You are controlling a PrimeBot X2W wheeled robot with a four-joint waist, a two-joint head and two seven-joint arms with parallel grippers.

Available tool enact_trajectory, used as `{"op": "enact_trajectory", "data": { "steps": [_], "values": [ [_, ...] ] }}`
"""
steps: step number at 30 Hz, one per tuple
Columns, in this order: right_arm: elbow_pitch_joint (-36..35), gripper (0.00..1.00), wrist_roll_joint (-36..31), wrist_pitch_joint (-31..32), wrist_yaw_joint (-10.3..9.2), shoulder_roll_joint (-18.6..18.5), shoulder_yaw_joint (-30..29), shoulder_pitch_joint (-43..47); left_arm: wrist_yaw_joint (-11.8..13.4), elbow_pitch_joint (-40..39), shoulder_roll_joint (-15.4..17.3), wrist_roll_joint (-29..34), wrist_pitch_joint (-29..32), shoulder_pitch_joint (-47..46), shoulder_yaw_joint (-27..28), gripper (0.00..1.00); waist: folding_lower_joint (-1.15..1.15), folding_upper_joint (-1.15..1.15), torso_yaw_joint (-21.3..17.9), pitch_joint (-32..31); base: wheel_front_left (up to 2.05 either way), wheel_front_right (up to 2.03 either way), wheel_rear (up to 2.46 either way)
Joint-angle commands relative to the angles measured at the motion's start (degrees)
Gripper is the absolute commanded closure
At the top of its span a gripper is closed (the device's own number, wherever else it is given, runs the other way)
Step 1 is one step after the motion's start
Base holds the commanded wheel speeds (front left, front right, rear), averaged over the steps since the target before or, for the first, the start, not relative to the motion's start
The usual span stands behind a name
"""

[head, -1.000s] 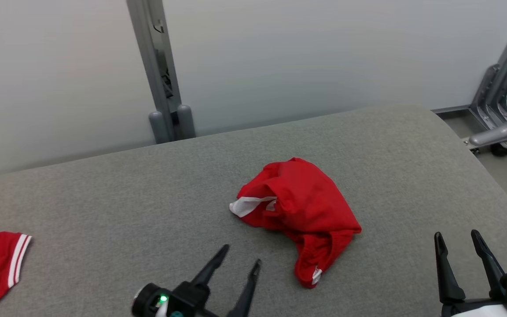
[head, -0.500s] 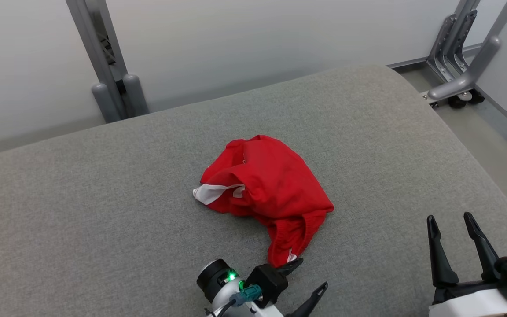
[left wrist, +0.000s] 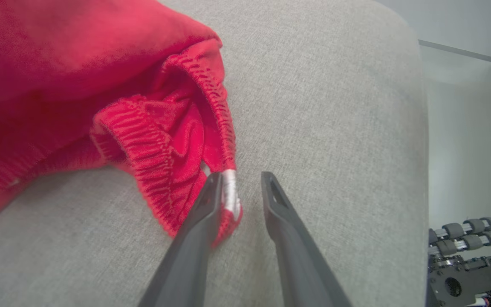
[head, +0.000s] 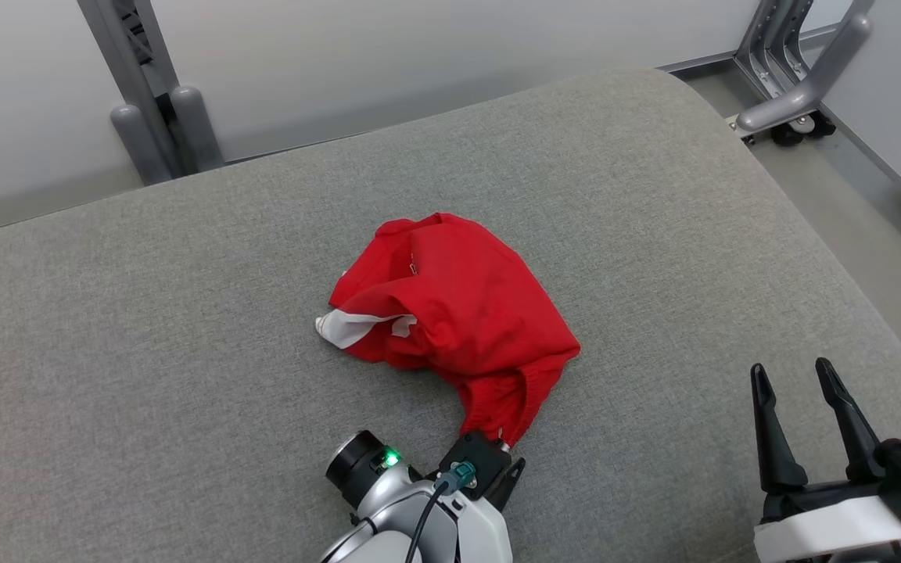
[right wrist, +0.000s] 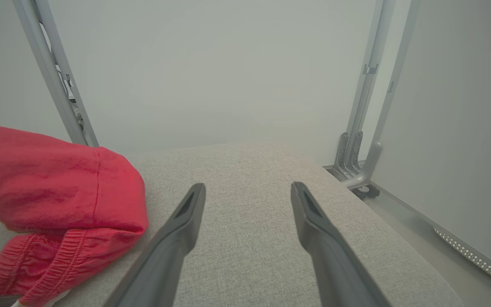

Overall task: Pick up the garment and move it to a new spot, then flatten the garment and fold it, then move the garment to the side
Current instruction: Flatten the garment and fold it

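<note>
Loosely, left tool (left wrist: 241, 175) straddles the hem (left wrist: 164, 179) of the red garment (head: 466, 313), unclenched; right tool (head: 789, 365) gapes.

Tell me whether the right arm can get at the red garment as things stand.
Probably yes. The right gripper stands open, with bare grey cushion between it and the red garment's near side. The left gripper is at the waistband corner, so the right should aim elsewhere.

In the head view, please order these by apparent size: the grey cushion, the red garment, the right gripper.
1. grey cushion
2. red garment
3. right gripper, smallest even though it is nearest the camera
</note>
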Motion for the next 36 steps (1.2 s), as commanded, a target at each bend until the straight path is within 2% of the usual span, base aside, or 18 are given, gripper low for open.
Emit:
{"op": "enact_trajectory", "data": {
  "steps": [1,3,6,7,8,12,16,23,29,36],
  "values": [
    [0.0,0.00,0.4,-0.3,-0.02,-0.3,0.0,-0.9,0.8,0.4,0.3,-0.1,0.0,-1.0,0.0,0.58,0.00,0.00,-0.1,0.2,0.00,0.00,0.00],
    [0.0,0.00,0.5,-0.3,-0.02,-0.3,0.3,-1.0,2.0,1.8,0.3,0.6,1.1,-1.8,-0.9,0.60,0.00,0.00,-0.2,0.5,0.00,0.00,0.00],
    [0.1,0.00,0.9,-0.3,-0.02,-0.3,0.5,-1.3,3.4,2.8,0.3,0.6,2.1,-2.5,-2.0,0.50,0.00,0.00,-0.4,0.7,0.00,0.00,0.00],
    [0.2,0.00,0.9,-0.3,-0.02,-0.3,0.6,-1.4,3.5,2.9,0.3,0.3,2.2,-2.6,-2.3,0.54,0.00,0.00,-0.4,0.7,0.00,0.00,0.00],
    [0.2,0.00,0.9,-0.3,-0.02,-0.3,0.7,-1.4,3.5,3.0,0.3,0.1,2.3,-2.7,-2.6,1.00,0.00,0.00,-0.4,0.6,0.00,0.00,0.00],
    [0.4,0.00,0.8,-0.3,-0.02,-0.3,0.9,-1.5,3.0,1.9,0.2,-3.1,0.4,-2.3,-2.3,1.00,0.00,0.00,-0.7,-0.1,0.00,0.00,0.00],
    [0.8,0.00,0.2,-0.3,-0.02,-0.3,0.9,-0.6,0.8,-2.1,0.3,-11.8,-2.2,-1.6,0.4,1.00,0.00,0.00,-0.7,-2.1,0.00,0.00,0.00],
    [1.7,0.00,-0.7,-0.3,-0.02,-0.3,1.4,0.5,-1.5,-6.9,0.2,-22.9,-3.3,-10.6,3.5,1.00,0.00,0.00,-0.9,-6.7,0.00,0.00,0.00],
    [2.4,0.00,-0.2,-0.3,-0.02,-0.3,3.6,0.4,-5.6,-3.4,0.2,-30.2,1.0,-23.0,7.0,1.00,0.00,0.00,-1.9,-8.2,0.00,0.00,0.00],
    [2.8,0.00,0.7,-0.3,-0.02,-0.3,4.1,1.3,-7.8,1.3,0.2,-34.9,2.4,-33.9,10.8,1.00,0.00,0.00,-2.6,-8.9,0.00,0.00,0.00]
  ]
}}
